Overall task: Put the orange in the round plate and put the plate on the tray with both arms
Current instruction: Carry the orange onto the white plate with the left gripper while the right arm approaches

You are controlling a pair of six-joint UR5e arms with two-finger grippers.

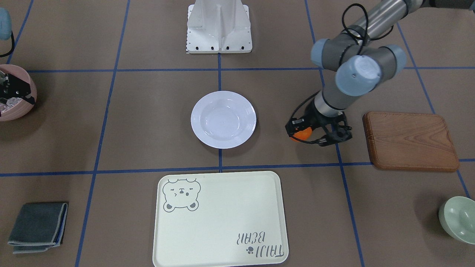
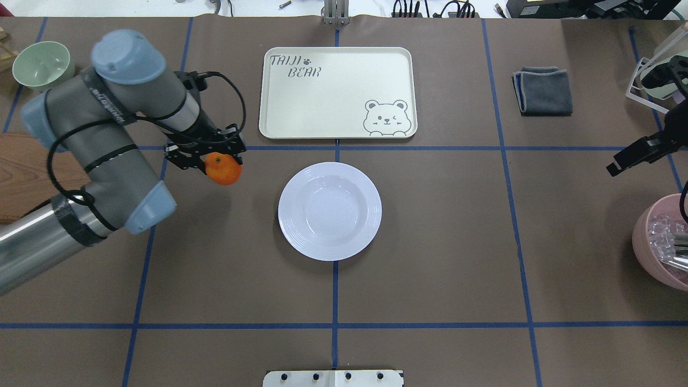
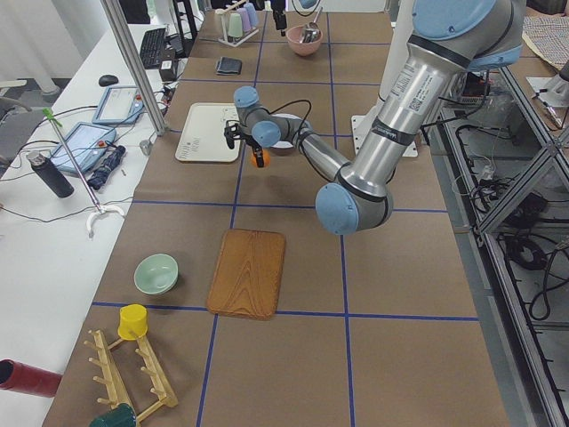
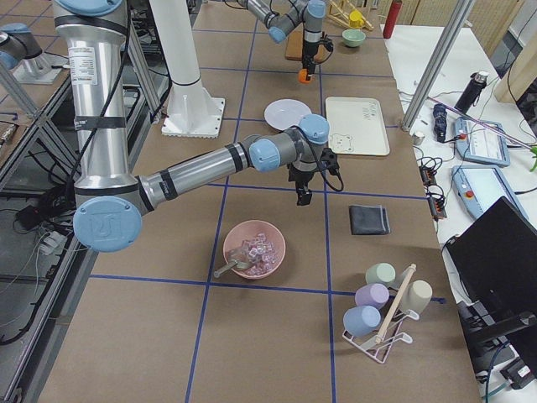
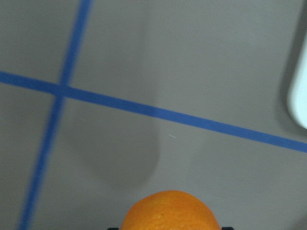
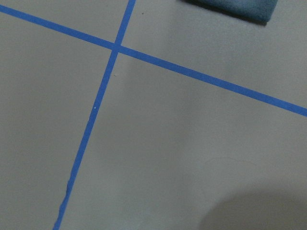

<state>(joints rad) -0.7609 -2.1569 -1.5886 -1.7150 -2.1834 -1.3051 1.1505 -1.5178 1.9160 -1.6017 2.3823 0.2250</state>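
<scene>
Now: the left arm holds the orange (image 2: 223,171) up over the brown tabletop (image 2: 430,242).
Orange, which way: it is round like a ball, so it has no long side. Its little green dot faces up.
Orange, where: to the robot's left of the round plate (image 2: 329,210), apart from it and not inside it.
Round plate: sits flat in the middle of the tabletop with its hollow side up and nothing in it.
Tray (image 2: 338,91): lies flat on the far side of the plate, near it but not touching. Its long side runs left to right across the tabletop. The words on it read the right way from the robot's side.
How many: one orange, one round plate, one tray, two arms. Also one wooden board (image 1: 410,140), one green bowl (image 2: 41,64), one pink bowl (image 2: 661,247) and one folded grey cloth (image 2: 543,90).
Left end effector (image 2: 221,161): its two fingers squeeze the orange from both sides, only as wide as the fruit.
Right end effector (image 2: 617,166): up in the air near the pink bowl, holding nothing I can see. Its fingers are wide open.
</scene>
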